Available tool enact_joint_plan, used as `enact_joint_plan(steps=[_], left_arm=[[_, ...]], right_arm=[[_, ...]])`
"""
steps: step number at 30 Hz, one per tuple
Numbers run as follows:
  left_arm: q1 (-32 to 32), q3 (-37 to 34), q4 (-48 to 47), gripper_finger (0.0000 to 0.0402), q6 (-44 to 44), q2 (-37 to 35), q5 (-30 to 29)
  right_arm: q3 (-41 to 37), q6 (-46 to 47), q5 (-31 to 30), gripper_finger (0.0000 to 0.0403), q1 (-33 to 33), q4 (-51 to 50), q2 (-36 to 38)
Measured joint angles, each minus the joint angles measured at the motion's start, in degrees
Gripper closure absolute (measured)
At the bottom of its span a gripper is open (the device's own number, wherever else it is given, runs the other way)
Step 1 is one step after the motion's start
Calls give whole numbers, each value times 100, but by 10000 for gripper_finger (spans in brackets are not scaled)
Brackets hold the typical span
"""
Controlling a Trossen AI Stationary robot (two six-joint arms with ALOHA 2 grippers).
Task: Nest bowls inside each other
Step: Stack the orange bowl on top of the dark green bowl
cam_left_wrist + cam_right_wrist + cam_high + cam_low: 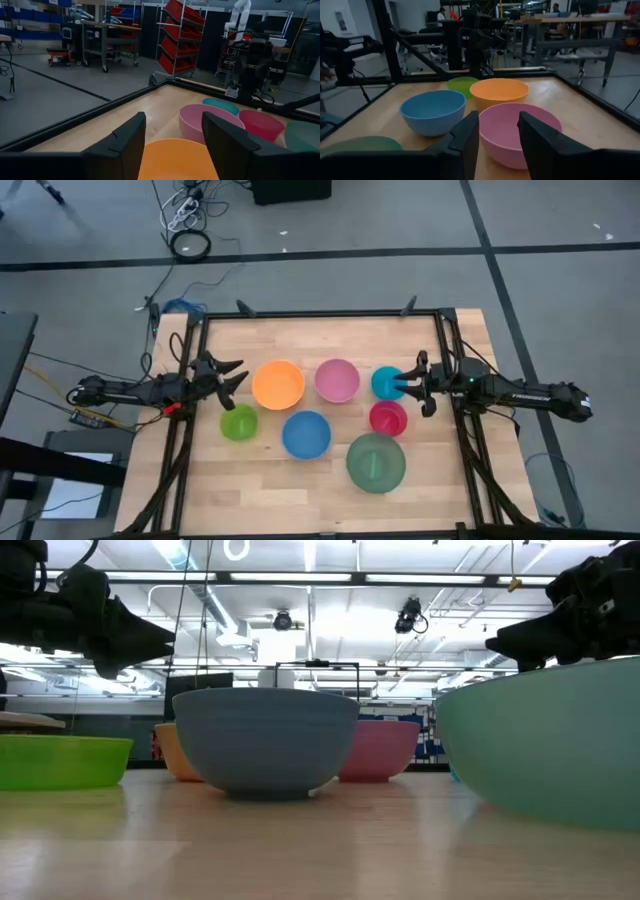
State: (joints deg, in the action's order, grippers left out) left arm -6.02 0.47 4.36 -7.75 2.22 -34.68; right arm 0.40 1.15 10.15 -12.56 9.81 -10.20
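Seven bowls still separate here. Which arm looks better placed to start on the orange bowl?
Probably the left: its open left gripper hovers beside the orange bowl. The right gripper is over the cyan bowl, across the table.

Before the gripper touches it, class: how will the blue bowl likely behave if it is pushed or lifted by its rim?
The blue bowl stands upright on a narrow base, so a rim-high push may tip it. Its smooth plastic wall probably feels light, stiff and somewhat slippery. On the bare wooden table, a low push would likely slide it.
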Motion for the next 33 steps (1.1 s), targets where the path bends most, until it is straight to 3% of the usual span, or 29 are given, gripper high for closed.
enact_joint_plan(steps=[9, 12, 16, 19, 22, 26, 29, 33], left_arm=[[-1, -1, 86, 198, -25, 0, -1], [-1, -2, 568, 198, -509, 3, 20], [-2, 330, 372, 198, -11, 129, 817], [-3, 1099, -530, 198, 266, 551, 881], [2, 2036, -1655, 198, 305, 1291, 115], [2, 3063, -2606, 198, 659, 2380, -1174], [2, 3500, -2558, 198, 1010, 2941, -1464], [2, 3712, -1651, 198, 1060, 3452, -1471]], right_arm=[[118, 364, -170, 275, -37, 813, -2], [273, 617, -46, 275, -24, 850, -23], [751, 781, 195, 275, 59, 426, -436], [1663, 977, 103, 275, 78, -570, -1126], [2857, 974, 45, 275, 93, -1653, -2200], [4531, 1375, -586, 275, -60, -2732, -3757], [5394, 1390, -640, 275, -195, -3148, -4720], [6114, 1257, -594, 275, -206, -2717, -5694]])
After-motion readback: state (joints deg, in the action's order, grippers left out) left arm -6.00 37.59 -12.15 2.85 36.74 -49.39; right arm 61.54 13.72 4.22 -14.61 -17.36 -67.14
